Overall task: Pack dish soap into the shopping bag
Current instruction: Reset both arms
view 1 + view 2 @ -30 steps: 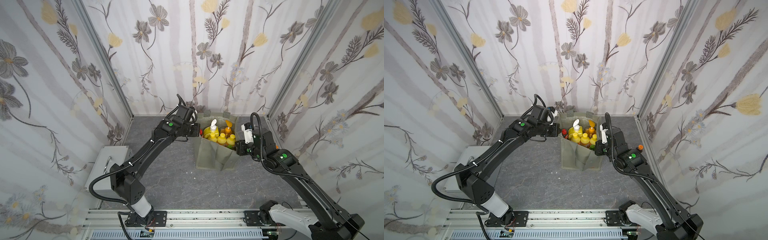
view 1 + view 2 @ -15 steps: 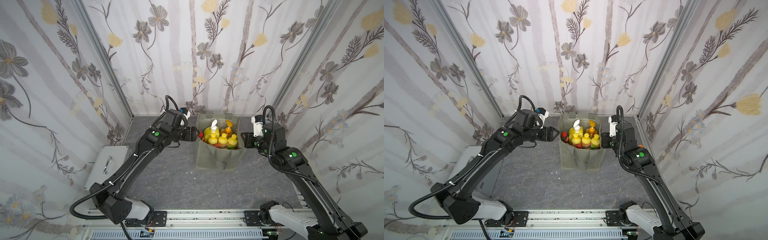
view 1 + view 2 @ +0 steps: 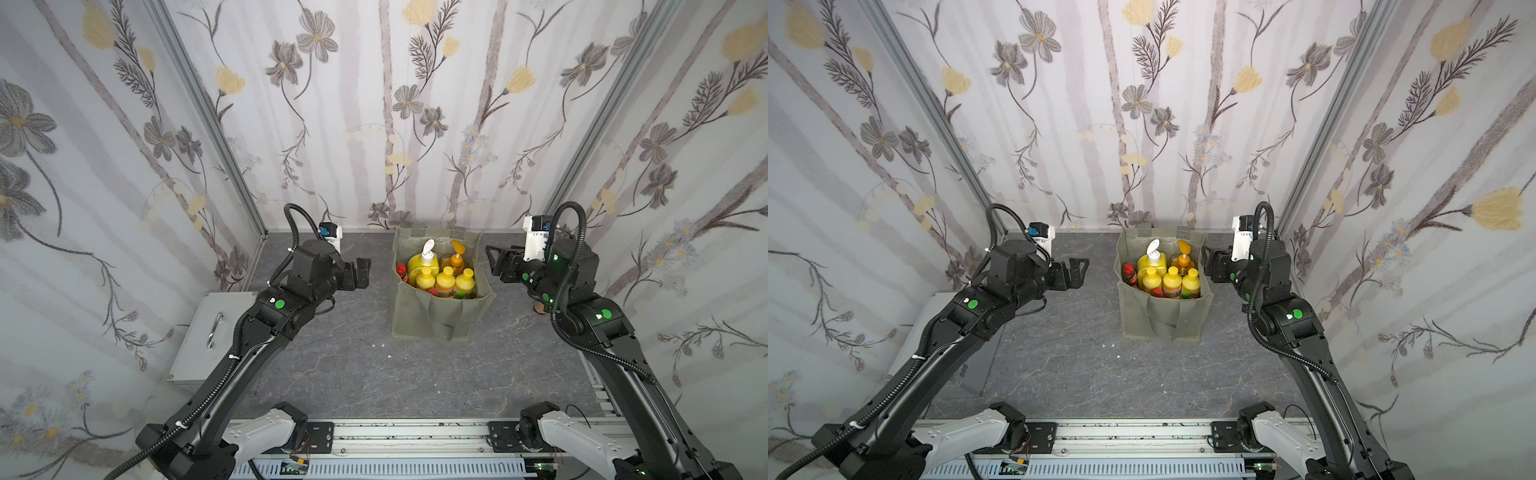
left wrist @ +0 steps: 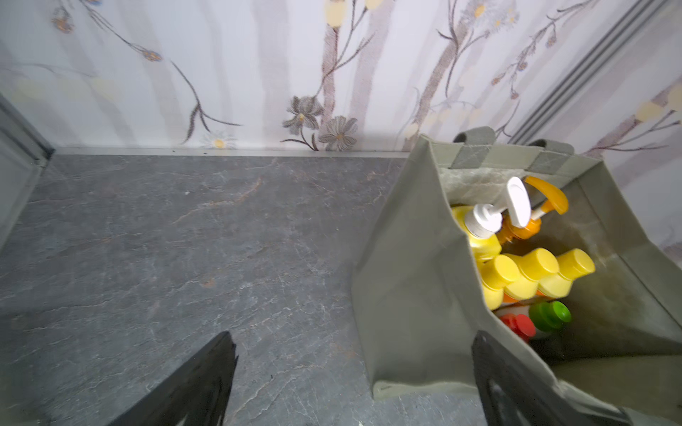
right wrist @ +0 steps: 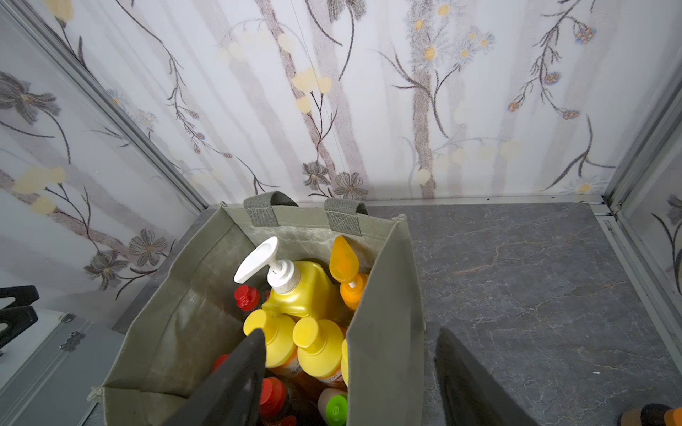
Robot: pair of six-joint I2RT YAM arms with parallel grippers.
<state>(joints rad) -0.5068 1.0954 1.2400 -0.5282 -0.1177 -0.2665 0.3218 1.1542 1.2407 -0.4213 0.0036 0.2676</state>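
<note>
In both top views, the shopping bag [image 3: 432,316] is seen standing upright and open on the grey floor [image 3: 353,365], near the back wall and between the two arms. The dish soap bottles [image 3: 446,278] are packed upright inside it, the two pump bottles at the back and the smaller yellow-capped ones in front of them. The left gripper [image 3: 361,272] is held well to the left of the bag with its jaws apart and nothing between them. The right gripper [image 3: 496,259] is held just beside the bag's right wall, its jaws also spread and empty. A grey metal box [image 3: 195,332] is partly covered by the left arm.

In the left wrist view, two dark fingers [image 4: 206,380] are shown wide apart above the floor, with the bag [image 4: 413,276] and its bottles [image 4: 535,265] beyond them.

In the right wrist view, the spread fingers [image 5: 236,376] are seen over the bag's [image 5: 177,332] rim, with red and green caps visible among the bottles [image 5: 306,287].
</note>
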